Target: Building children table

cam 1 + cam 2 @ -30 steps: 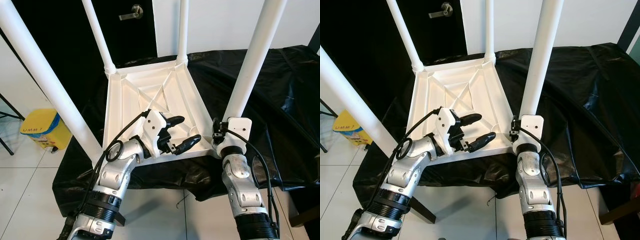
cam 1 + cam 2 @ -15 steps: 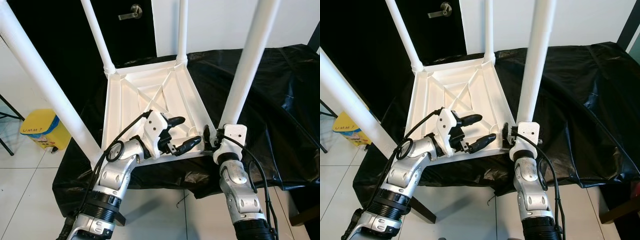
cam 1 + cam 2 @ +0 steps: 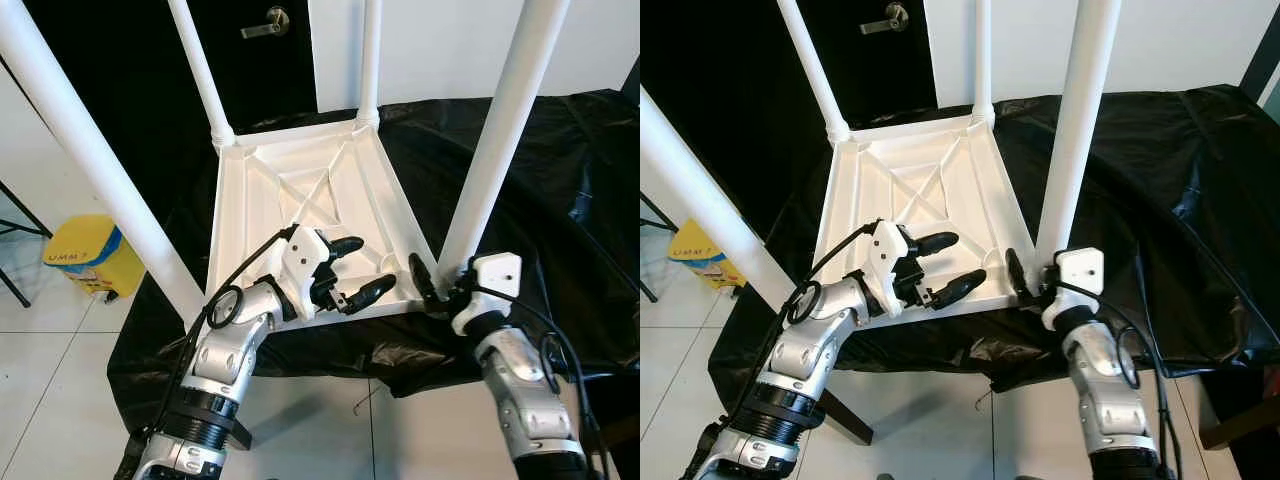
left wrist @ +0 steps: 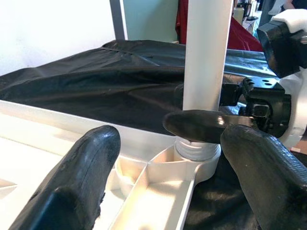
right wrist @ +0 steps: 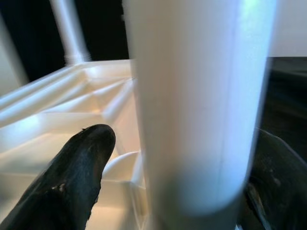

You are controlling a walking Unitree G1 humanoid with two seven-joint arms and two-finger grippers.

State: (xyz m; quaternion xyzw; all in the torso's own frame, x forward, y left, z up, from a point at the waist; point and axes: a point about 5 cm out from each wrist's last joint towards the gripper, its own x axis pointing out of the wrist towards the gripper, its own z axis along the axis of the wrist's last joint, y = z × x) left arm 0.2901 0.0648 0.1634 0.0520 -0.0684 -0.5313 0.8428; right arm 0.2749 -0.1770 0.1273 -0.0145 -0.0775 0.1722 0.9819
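Seating the near-right leg (image 3: 490, 160) in the upturned tabletop (image 3: 300, 190): right gripper (image 3: 438, 285) fingers straddle its base, open around it. Left gripper (image 3: 352, 270) fingers spread wide, empty, over the frame beside. Next, probably twisting the leg home.

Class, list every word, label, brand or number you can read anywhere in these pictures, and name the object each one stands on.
"UMM" followed by a mark that may be "?": printed in dark letters on the yellow box on the floor at the robot's left; smaller print below it is too small to read.
No other text can be read, neither on the upturned white plastic table nor on the black cloth.
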